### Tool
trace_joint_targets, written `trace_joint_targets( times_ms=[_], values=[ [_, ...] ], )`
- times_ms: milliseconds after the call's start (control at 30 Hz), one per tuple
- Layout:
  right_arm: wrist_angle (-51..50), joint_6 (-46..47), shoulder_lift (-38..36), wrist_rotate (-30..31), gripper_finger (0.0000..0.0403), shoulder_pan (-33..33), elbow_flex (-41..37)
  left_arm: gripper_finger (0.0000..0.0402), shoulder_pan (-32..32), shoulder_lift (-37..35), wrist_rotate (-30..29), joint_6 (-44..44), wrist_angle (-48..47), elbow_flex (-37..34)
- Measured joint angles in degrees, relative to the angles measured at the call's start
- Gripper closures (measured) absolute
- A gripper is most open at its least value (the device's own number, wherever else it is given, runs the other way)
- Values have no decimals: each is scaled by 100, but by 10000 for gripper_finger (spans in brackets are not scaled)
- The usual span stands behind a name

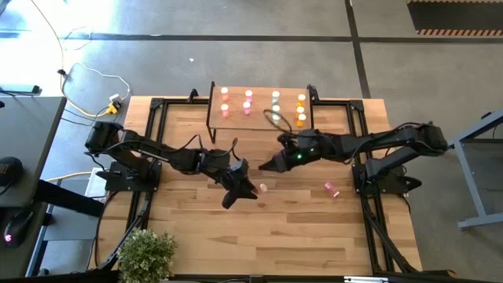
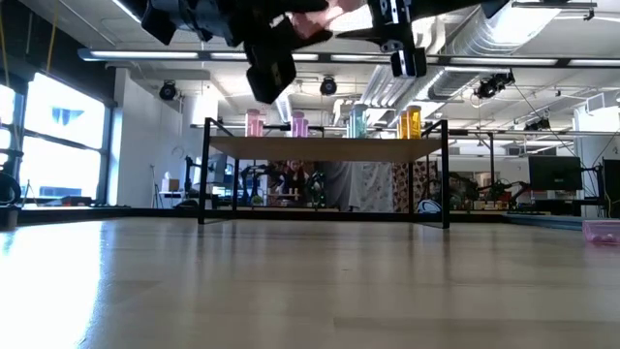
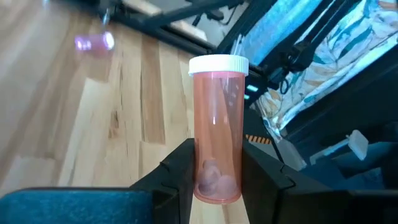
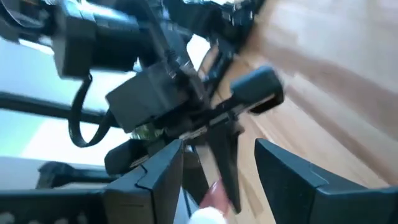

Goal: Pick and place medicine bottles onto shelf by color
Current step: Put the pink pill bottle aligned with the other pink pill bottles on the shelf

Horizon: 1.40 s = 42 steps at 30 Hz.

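**A:** What do you see from above?

**B:** My left gripper (image 1: 253,191) hangs over the table in front of the shelf (image 1: 259,119), nearer the middle than either end. My right gripper (image 1: 266,166) sits just beside it, between it and the shelf. The shelf already carries bottles in rows: pink toward one end, pale green next, orange at the other. One pink bottle (image 1: 332,189) lies on its side on the table, well out from the shelf on my right.

**A:** And from table height?

**B:** Both arms hang high, above the shelf's board. The pink, green and orange bottles stand upright on it. The fallen pink one shows at the far edge, in front of the shelf.

**A:** Left wrist?

**B:** My left fingers (image 3: 174,177) are clamped on a pink bottle (image 3: 217,134), gripping its lower body, white cap (image 3: 218,65) pointing away. A few pills sit at the bottom, so I judge it very light. The plastic wall looks smooth and stiff, probably slippery; I'd hold it mid-body, not by the cap.

**A:** Right wrist?

**B:** My right fingers (image 4: 286,180) stand apart with nothing between them. They face my left gripper, and a bit of pink and white shows just below it. My guess is that this bottle belongs with the pink row.
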Motion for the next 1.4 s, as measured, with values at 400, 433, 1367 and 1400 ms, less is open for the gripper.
trace_joint_targets(
  times_ms=[400,433,1367,1400],
  values=[
    [1004,-16,-380,1004,212,-13,0,308,325,-1375,-845,434,-121,0],
    [1117,-16,-380,1095,212,-47,0,308,325,-1517,-967,479,-173,0],
    [-2523,-5255,929,-236,212,-1191,4322,308,179,-3817,-3663,992,1265,-2295],
    [-2594,-5383,1027,-233,212,-1197,4441,308,187,-3817,-3676,1039,1273,-2325]
  ],
)
